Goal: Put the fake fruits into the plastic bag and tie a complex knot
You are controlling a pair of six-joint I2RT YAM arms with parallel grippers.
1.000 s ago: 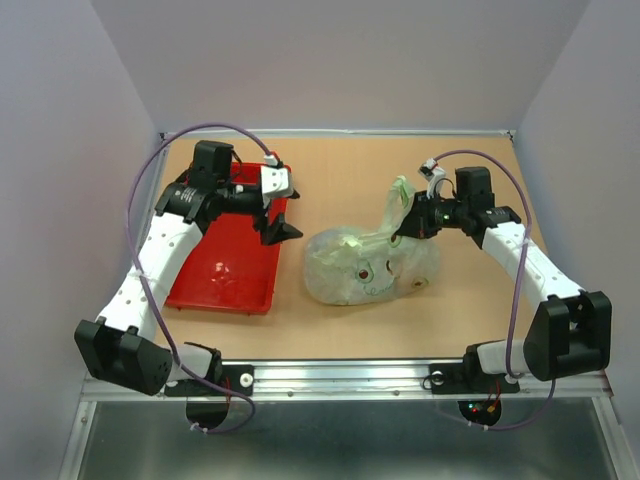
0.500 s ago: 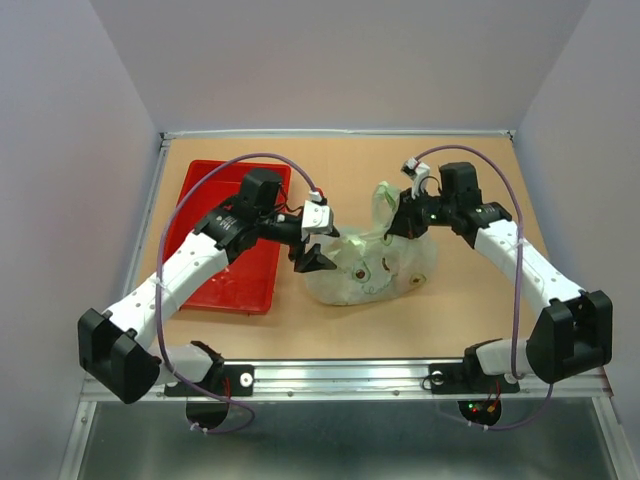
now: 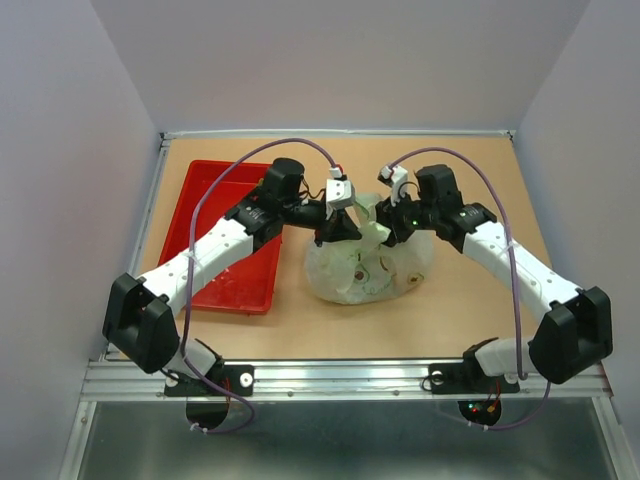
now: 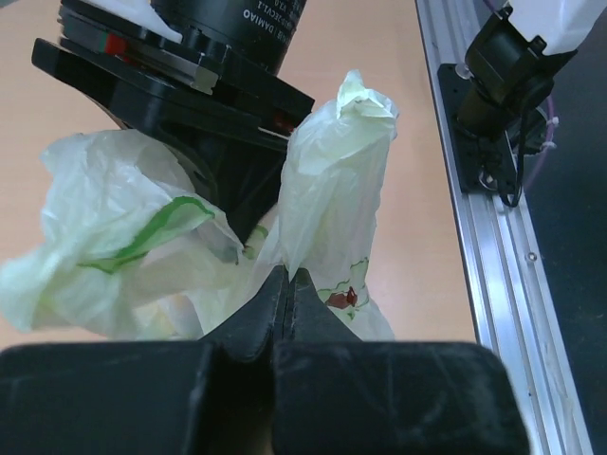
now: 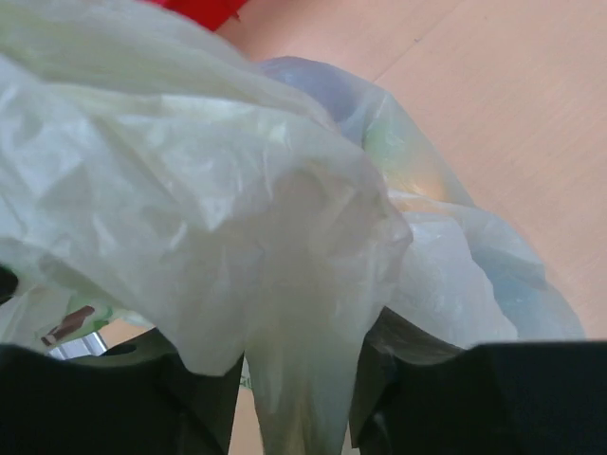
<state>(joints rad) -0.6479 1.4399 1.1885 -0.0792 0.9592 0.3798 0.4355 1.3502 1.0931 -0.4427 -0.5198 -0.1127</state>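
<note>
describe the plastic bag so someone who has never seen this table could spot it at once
On the tan wooden tabletop, look just right of the red rectangular plastic tray. The thin, crinkly, translucent pale-green plastic bag lies there in a lumpy heap, its top pinched by the left end effector, with the right end effector open around it. Nothing else is soft or see-through.

Overhead plus close wrists (bag (image 3: 365, 268) shared)

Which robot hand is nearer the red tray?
The left gripper: it pinches the plastic bag on the side facing the red tray. The right gripper is open on the other side.
</note>
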